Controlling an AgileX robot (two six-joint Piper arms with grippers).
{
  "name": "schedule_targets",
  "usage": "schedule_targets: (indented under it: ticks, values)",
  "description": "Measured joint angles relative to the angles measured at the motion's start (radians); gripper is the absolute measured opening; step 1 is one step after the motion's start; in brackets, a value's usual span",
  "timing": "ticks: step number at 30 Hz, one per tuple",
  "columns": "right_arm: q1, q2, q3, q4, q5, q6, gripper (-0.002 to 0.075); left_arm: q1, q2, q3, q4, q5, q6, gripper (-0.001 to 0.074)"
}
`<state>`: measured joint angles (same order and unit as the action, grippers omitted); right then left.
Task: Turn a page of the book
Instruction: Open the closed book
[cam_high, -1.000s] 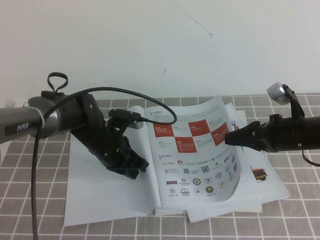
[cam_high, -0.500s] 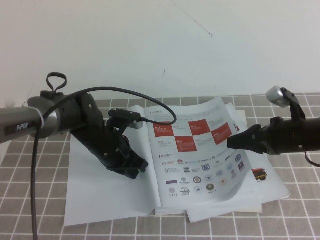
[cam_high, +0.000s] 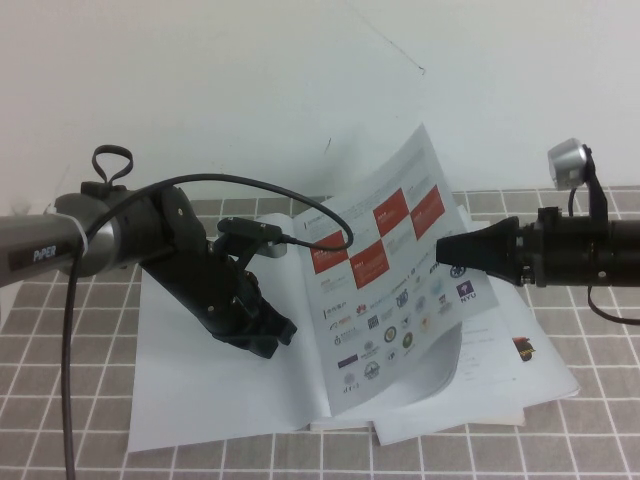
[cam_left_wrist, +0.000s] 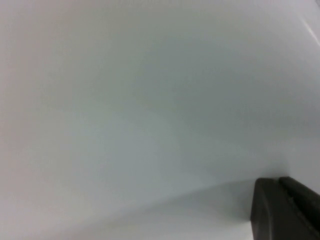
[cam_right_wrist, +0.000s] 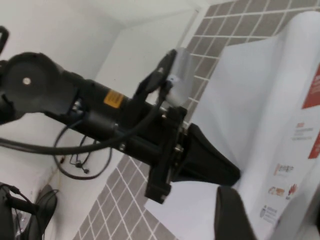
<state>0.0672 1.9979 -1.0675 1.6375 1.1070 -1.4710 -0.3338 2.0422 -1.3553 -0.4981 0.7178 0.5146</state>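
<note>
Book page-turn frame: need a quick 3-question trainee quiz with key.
1. True or false: the page with red squares is lifted off the book.
2. Which gripper is at the lifted page's outer edge? A) left B) right
3. Fill in: the left gripper rests on the book's ____ half.

Key
1. True; it stands up, curved, above the stack.
2. B; the right gripper meets that edge, while the left one presses the blank side.
3. Left.

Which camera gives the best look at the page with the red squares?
The high view: the page shows whole, raised by the right gripper. The right wrist view catches only part of it; the left wrist view, none. The left gripper presses the book.
</note>
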Motion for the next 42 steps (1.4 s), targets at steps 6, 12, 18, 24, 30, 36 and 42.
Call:
schedule_targets:
  ticks: [6,12,18,24,30,36,42]
  values:
    - [0.0,-0.037,-0.045,0.0,0.033,0.005,0.0356,0.0,0.0,0.0,-0.004,0.0,0.0,-0.0004]
    - [0.004,-0.048,-0.133,-0.031,0.045,0.065,0.0356,0.0,0.0,0.0,-0.006,0.0,0.0,-0.0004]
    - [0.047,-0.054,-0.171,-0.186,0.009,0.176,0.0356,0.0,0.0,0.0,-0.008,0.0,0.0,-0.0004]
    - [0.088,-0.054,-0.171,-0.381,-0.18,0.27,0.0356,0.0,0.0,0.0,-0.012,0.0,0.01,-0.0004]
    - [0.108,-0.054,-0.171,-0.384,-0.211,0.272,0.0356,0.0,0.0,0.0,-0.016,0.0,0.015,-0.0004]
    - [0.116,-0.036,-0.173,-0.384,-0.223,0.264,0.0356,0.002,0.002,0.0,-0.024,0.0,0.026,-0.0004]
    - [0.116,-0.016,-0.179,-0.37,-0.225,0.264,0.0356,0.002,0.002,0.0,-0.035,-0.002,0.046,-0.0004]
